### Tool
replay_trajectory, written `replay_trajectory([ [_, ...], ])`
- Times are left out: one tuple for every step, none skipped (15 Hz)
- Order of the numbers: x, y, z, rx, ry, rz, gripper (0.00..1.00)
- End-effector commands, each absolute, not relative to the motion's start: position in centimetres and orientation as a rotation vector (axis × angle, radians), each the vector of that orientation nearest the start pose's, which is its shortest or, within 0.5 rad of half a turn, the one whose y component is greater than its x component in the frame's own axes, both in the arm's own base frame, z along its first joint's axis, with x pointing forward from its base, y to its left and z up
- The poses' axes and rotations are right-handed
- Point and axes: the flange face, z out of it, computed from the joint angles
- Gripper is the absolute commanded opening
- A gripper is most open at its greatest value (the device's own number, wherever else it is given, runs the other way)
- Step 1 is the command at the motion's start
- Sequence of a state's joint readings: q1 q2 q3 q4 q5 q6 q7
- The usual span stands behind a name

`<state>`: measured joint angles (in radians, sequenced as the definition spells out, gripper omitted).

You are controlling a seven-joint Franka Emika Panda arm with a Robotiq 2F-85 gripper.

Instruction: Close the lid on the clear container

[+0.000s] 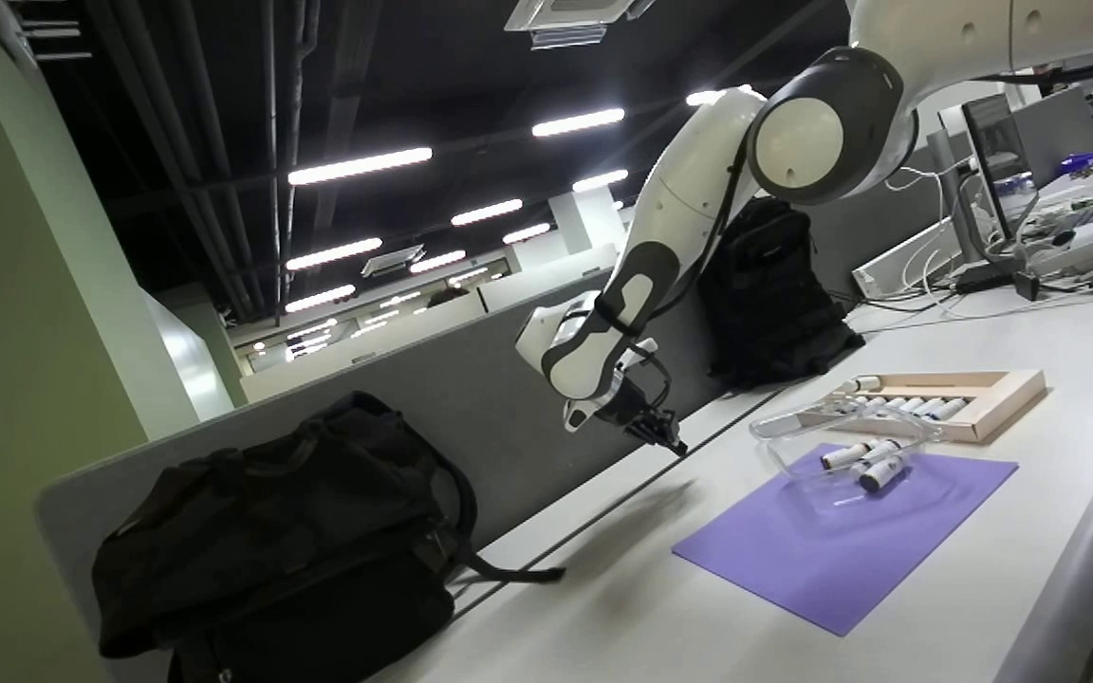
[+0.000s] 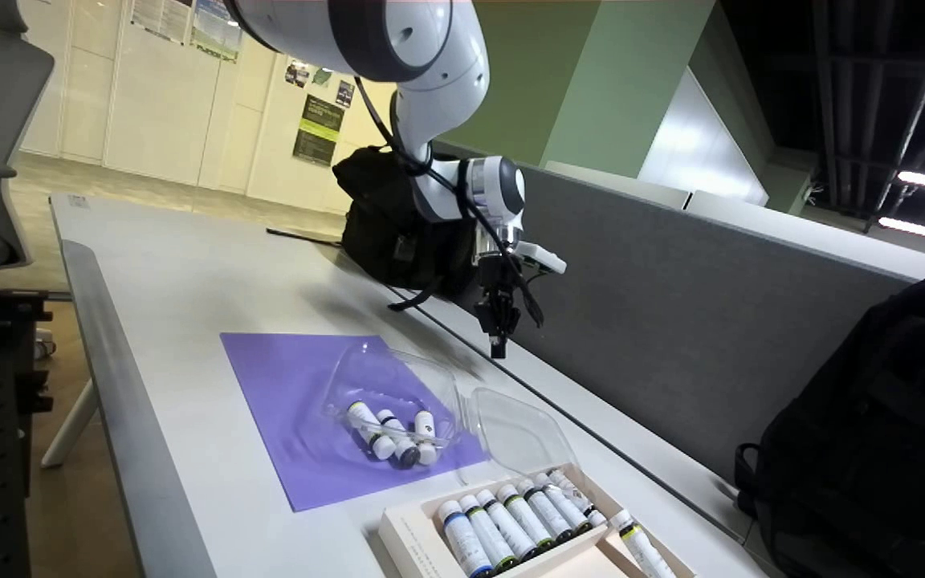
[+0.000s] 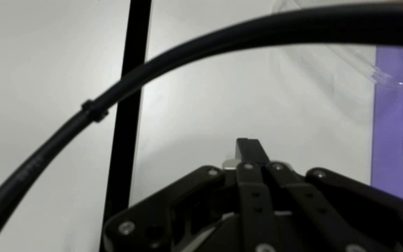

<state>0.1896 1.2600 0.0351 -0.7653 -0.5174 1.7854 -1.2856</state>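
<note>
The clear container [image 2: 394, 381] sits on the purple mat with 3 white bottles [image 2: 398, 437] in it. It also shows in an exterior view [image 1: 803, 474]. Its lid [image 2: 523, 429] stands open, folded out to the side between the container and the beige tray; it shows in an exterior view too [image 1: 782, 425]. In the wrist view the lid's clear edge [image 3: 353, 61] is at the upper right, partly behind a black cable. My gripper [image 3: 252, 150] is shut and empty, fingertips together. In both exterior views it [image 1: 679, 448] [image 2: 498, 349] hangs above the table near the divider, apart from the lid.
The purple mat [image 1: 841, 569] lies under the container. The beige tray [image 2: 422, 546] of several white bottles stands beside the lid. A grey divider [image 2: 671, 321] runs along the table's back. Black backpacks [image 1: 300, 541] [image 1: 774, 294] lean on it at both ends. A cable [image 3: 201, 49] crosses the wrist view.
</note>
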Motion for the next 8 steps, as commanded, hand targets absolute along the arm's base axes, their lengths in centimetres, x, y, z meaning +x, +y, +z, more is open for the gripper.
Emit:
replay_trajectory([
  [76.8, 9.2, 12.2, 1.906, 2.036, -0.565, 0.0],
  [76.7, 8.6, 11.6, 1.913, 2.038, -0.565, 0.0],
  [76.5, 7.9, 11.1, 1.929, 2.034, -0.581, 0.0],
  [76.2, 7.3, 10.6, 1.95, 2.022, -0.612, 0.0],
  [75.9, 6.7, 10.3, 1.962, 2.024, -0.636, 0.0],
  [75.6, 6.1, 10.1, 1.976, 2.014, -0.668, 0.0],
  [75.3, 5.6, 9.9, 1.984, 1.998, -0.697, 0.0],
  [75.1, 5.1, 9.9, 1.993, 1.988, -0.715, 0.0],
])
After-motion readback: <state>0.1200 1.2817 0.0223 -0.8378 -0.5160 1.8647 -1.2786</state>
